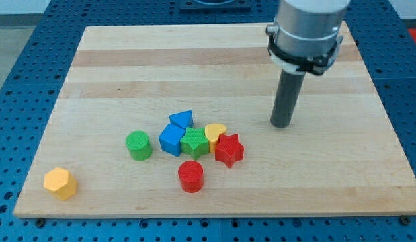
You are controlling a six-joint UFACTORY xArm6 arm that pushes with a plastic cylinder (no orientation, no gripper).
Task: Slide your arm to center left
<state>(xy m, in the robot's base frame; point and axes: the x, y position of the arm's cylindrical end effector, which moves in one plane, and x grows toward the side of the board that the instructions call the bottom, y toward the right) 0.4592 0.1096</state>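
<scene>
My tip [281, 124] rests on the wooden board [113, 74] at the view's right of centre, apart from all blocks. A cluster lies to its lower left: a blue triangular block [183, 119], a blue block [171, 140], a green star [193, 143], a yellow heart [215, 133] and a red star [228, 149], packed close together. A green cylinder [138, 145] stands left of the cluster. A red cylinder [191, 176] stands below it. A yellow hexagonal block [60, 183] sits near the board's bottom left corner.
The arm's grey body [307, 30] hangs over the board's top right. The board lies on a blue perforated table [26, 40].
</scene>
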